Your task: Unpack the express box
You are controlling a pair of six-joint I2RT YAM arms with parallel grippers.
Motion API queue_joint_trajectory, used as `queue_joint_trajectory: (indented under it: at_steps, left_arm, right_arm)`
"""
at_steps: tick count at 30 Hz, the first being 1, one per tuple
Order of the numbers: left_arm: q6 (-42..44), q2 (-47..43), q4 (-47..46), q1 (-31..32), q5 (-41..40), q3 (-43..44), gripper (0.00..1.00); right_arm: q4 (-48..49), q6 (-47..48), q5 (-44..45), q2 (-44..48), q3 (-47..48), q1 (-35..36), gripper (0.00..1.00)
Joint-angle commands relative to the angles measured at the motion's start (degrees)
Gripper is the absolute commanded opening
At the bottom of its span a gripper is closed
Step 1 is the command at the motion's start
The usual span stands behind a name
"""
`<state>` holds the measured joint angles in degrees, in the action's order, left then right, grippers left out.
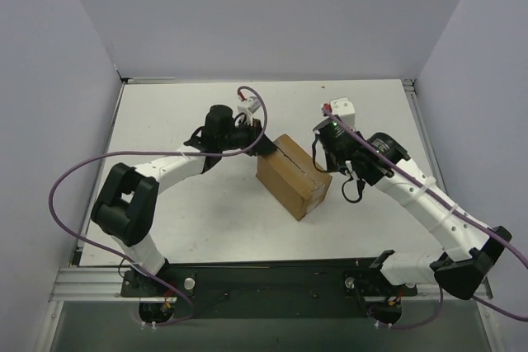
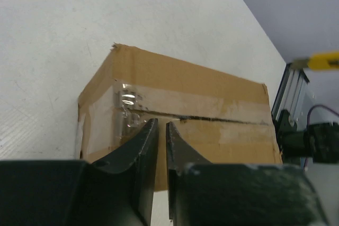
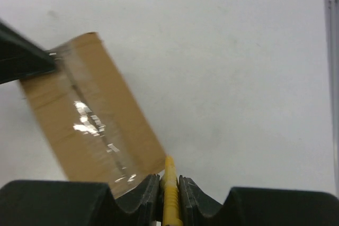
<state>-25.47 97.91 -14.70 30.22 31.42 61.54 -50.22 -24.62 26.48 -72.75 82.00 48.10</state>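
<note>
The express box (image 1: 293, 175) is a brown carton lying mid-table, with clear tape over its top seam (image 2: 212, 117), which shows as a dark slit. My left gripper (image 1: 266, 147) is at the box's far-left end. Its dark fingers (image 2: 162, 125) stand a narrow gap apart with nothing between them, their tips at the taped seam end. My right gripper (image 1: 324, 164) is at the box's right end, shut on a yellow utility knife (image 3: 169, 194). The knife tip sits just beside the box corner (image 3: 90, 115). The knife also appears in the left wrist view (image 2: 323, 61).
The white table (image 1: 165, 220) is enclosed by pale walls on three sides. An aluminium frame rail (image 1: 421, 121) runs along its right edge. Purple cables (image 1: 82, 171) loop off both arms. The arm bases sit on a dark plate (image 1: 264, 282) at the near edge.
</note>
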Motion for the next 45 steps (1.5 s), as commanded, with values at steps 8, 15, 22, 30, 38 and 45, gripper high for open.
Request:
queue_joint_trajectory:
  at_steps: [8, 15, 22, 30, 38, 45]
  left_arm:
    - [19.41, -4.57, 19.35, -4.28, 10.25, 17.47, 0.44]
    - [19.15, 0.88, 18.75, -7.28, 11.47, 19.41, 0.63]
    - [23.97, 2.55, 21.28, -6.75, 8.57, 19.5, 0.7]
    - [18.28, 7.03, 19.19, -7.8, 20.25, 18.89, 0.7]
    - [16.69, 3.44, 19.09, -9.38, 25.09, 10.55, 0.7]
    - [16.59, -2.89, 21.19, -12.98, 24.3, 4.38, 0.68]
  right_arm:
    - [8.48, 21.28, -24.35, 9.2, -12.12, -24.97, 0.0]
    - [6.62, 24.88, -34.74, 12.1, -20.55, -24.89, 0.0]
    - [9.43, 28.05, -38.16, 12.12, -23.38, -25.16, 0.0]
    - [13.03, 29.98, -42.56, 3.94, -19.87, -24.89, 0.0]
    - [16.29, 27.7, -38.7, -5.64, -12.83, -24.8, 0.0]
    - [18.05, 28.58, -36.59, -14.68, -4.4, -24.72, 0.0]
